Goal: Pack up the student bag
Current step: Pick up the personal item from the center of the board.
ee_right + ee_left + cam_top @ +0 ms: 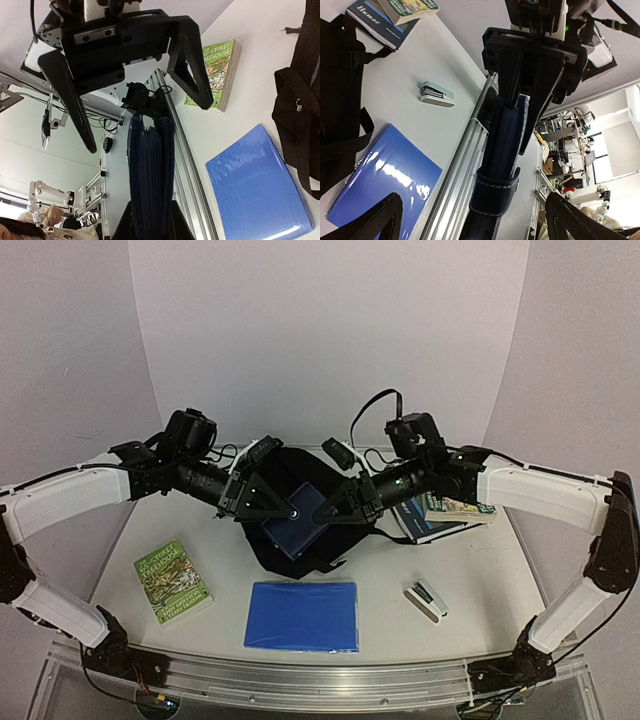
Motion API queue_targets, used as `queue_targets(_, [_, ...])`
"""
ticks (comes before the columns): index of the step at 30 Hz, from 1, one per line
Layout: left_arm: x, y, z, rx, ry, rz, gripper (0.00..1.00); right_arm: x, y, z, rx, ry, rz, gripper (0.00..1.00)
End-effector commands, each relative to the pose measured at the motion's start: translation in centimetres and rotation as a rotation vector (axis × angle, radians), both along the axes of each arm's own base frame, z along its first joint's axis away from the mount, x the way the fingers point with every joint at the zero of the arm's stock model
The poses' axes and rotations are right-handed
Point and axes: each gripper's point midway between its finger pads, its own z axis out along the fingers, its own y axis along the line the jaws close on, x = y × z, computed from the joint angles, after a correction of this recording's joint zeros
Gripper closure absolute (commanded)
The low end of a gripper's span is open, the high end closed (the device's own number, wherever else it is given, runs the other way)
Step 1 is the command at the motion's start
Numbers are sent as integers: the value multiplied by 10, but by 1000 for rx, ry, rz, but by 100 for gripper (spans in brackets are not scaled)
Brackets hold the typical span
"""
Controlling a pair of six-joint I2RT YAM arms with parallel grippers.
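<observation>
Pale walls on three sides of a white table [480, 580]. At the far middle of the table, the student bag [268, 552]: black, slumped flat, with its straps trailing toward the near edge. Over the bag's middle, a dark blue notebook [298, 525] pinched narrow in the right gripper [325, 512]. Facing it from the other side, the left gripper [285, 506], spread wide and gripping nothing, just beside the notebook. Mouth of the bag hidden under both grippers, so impossible to tell how far it gapes.

Along the near edge, a green paperback [173, 582] toward the left corner, a blue folder [303, 615] at the middle and a stapler [426, 599] to its right. By the far right edge, a stack of books [445, 512].

Judging by the sag: soft, light and limp, likely to fold shut or slide when pushed. Best taken at the rim of the opening or the top loop, not by the loose straps. Worth pinning one lip up while sliding anything in.
</observation>
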Motion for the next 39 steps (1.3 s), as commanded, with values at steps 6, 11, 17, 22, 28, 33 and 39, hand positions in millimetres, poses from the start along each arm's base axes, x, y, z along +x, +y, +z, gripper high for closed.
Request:
queue_targets(6, [-19, -21, 18, -52, -6, -136, 10, -19, 6, 11, 46, -37, 118, 100])
queue_targets(11, [-23, -28, 14, -54, 17, -165, 19, -22, 7, 5, 34, -27, 126, 100])
queue_targets(17, [-34, -31, 11, -54, 42, -211, 29, -22, 8, 5, 38, -33, 132, 100])
queue_targets(22, [-37, -31, 10, -60, 43, -217, 40, -21, 9, 3, 34, -32, 130, 100])
queue_targets(28, [-37, -32, 7, -59, 57, -223, 58, -21, 9, 4, 36, -33, 130, 100])
queue_targets(33, [-38, -31, 5, -58, 63, -226, 73, -21, 8, 4, 35, -34, 126, 100])
queue_targets(39, [-36, -33, 4, -66, 61, -213, 87, -20, 7, 4, 31, -40, 117, 95])
